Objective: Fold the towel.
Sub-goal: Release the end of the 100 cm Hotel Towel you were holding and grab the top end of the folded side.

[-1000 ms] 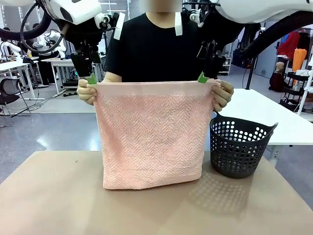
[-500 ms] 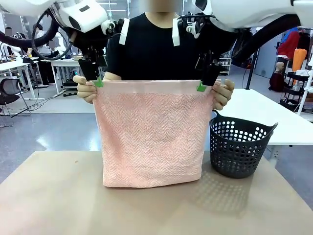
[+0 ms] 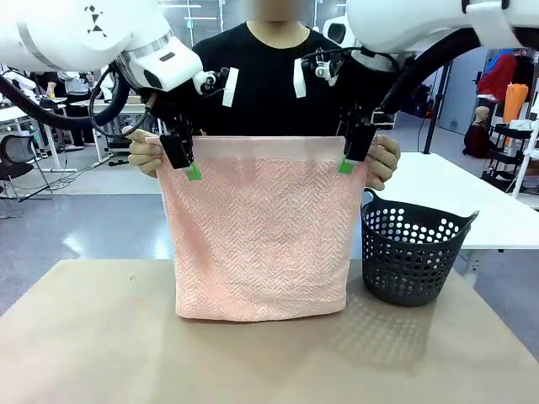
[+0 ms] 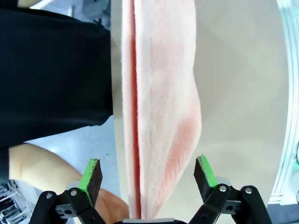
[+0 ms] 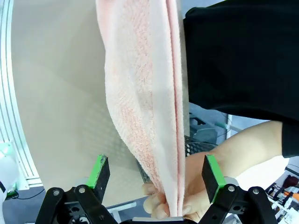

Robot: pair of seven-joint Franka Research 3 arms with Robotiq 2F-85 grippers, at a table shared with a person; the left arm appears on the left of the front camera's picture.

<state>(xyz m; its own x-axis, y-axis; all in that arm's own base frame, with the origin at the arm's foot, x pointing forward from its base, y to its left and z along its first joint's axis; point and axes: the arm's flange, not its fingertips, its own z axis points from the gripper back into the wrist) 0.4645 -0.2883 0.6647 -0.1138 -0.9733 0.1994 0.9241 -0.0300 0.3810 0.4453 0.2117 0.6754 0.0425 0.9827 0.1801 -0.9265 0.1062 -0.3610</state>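
Observation:
A person holds the salmon-pink towel point(image 3: 261, 236) upright by its top corners, one hand point(image 3: 145, 155) at the left and one hand point(image 3: 383, 160) at the right; its lower hem hangs free above the table. My left gripper point(image 3: 187, 164) stands open astride the top left corner, and the towel's edge point(image 4: 154, 102) runs between its green pads point(image 4: 91, 173). My right gripper point(image 3: 349, 158) is open astride the top right corner, with the towel's edge point(image 5: 149, 107) between its pads point(image 5: 210, 176) and the person's fingers point(image 5: 205, 158) close behind.
A dark grey perforated basket point(image 3: 413, 252) stands on the table right of the towel. The brown tabletop point(image 3: 93, 337) lies bare in front. A white table point(image 3: 472, 202) stands behind at the right.
Both grippers have come down from above the towel's top hem and now straddle its upper corners. The person still holds the towel in the same place.

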